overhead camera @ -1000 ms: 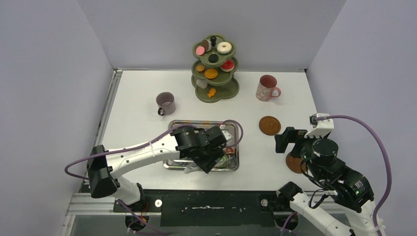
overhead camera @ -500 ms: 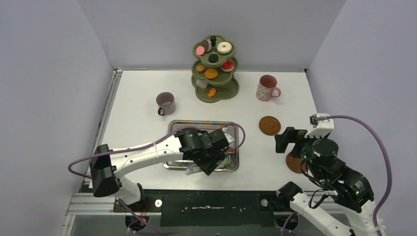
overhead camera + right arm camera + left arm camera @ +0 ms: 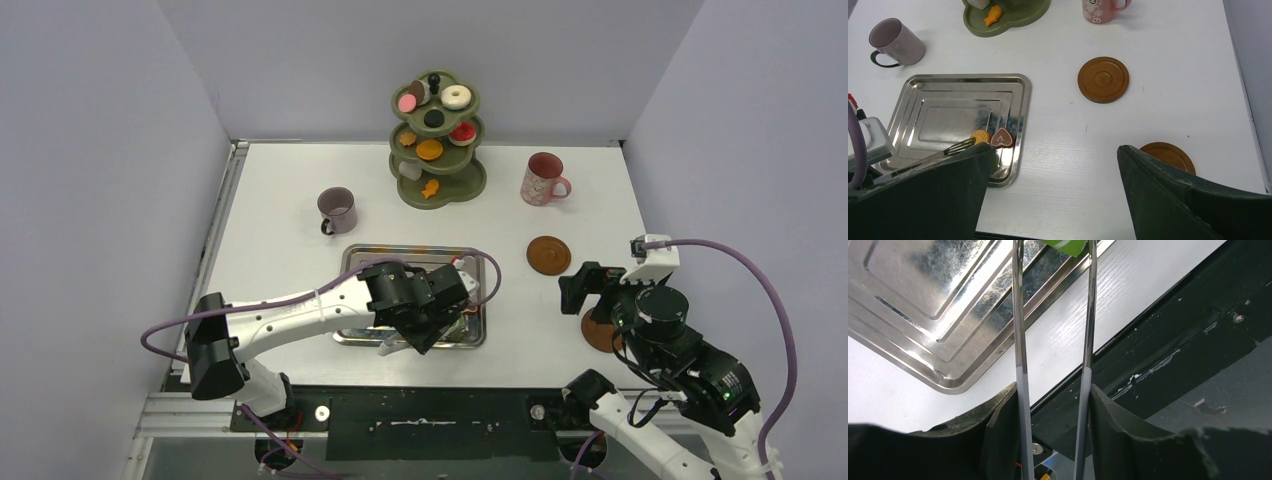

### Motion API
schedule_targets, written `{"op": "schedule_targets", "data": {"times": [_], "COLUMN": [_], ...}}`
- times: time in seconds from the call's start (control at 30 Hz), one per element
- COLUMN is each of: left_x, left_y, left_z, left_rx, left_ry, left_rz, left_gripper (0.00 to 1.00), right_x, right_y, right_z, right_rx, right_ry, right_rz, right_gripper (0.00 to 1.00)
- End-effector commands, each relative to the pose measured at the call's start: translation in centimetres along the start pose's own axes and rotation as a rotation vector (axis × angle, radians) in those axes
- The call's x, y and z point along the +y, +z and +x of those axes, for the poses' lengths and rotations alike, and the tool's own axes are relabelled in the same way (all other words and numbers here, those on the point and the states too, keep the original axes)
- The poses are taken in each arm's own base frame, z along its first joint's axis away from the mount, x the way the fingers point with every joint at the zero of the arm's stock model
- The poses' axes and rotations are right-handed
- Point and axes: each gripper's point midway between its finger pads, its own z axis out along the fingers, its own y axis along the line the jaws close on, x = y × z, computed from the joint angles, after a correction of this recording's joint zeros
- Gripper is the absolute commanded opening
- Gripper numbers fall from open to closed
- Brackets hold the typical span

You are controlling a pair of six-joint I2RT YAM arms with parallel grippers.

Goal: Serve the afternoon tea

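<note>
My left gripper point(image 3: 432, 318) is shut on metal tongs point(image 3: 1018, 325) over the near right corner of the steel tray point(image 3: 360, 258). A green sweet point(image 3: 1068, 245) sits between the tong arms at the top edge of the left wrist view. An orange cookie point(image 3: 980, 136) and a brown heart sweet point(image 3: 1002, 137) lie in the tray. The olive three-tier stand point(image 3: 437, 130) at the back holds several sweets. A mauve mug point(image 3: 337, 209) stands left of it and a pink mug point(image 3: 543, 179) right of it. My right gripper point(image 3: 1055, 148) is open and empty above the table.
One brown coaster point(image 3: 548, 254) lies right of the tray. A second coaster point(image 3: 598, 333) lies partly under my right arm and also shows in the right wrist view point(image 3: 1168, 155). The table's near edge and a black rail point(image 3: 1168, 340) run just below the tray.
My left gripper with the tongs has stayed nearly in place over the tray. My right arm has stayed in place.
</note>
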Motion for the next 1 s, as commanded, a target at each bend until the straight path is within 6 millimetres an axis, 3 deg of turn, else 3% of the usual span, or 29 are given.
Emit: {"op": "schedule_targets", "data": {"times": [0.0, 0.2, 0.53, 0.97], "left_x": [0.4, 1.8, 5.4, 11.9], "left_y": [-3.7, -5.2, -6.2, -0.5], "left_z": [-3.3, -5.6, -12.3, -20.5], "left_rx": [-0.177, -0.294, -0.529, -0.583], "left_ry": [-0.04, -0.075, -0.143, -0.184], "left_rz": [-0.006, -0.072, -0.227, -0.306], "left_gripper": [0.36, 0.34, 0.34, 0.34], "right_x": [0.4, 0.2, 0.7, 0.9], "right_y": [0.1, -0.3, -1.1, -1.4], "right_z": [-0.8, -0.7, -1.7, -1.6], "right_rx": [-0.043, -0.057, -0.075, -0.094], "right_ry": [0.029, 0.031, 0.038, 0.071], "right_rz": [-0.018, -0.025, -0.063, -0.082], "right_gripper": [1.0, 1.0, 1.0, 1.0]}}
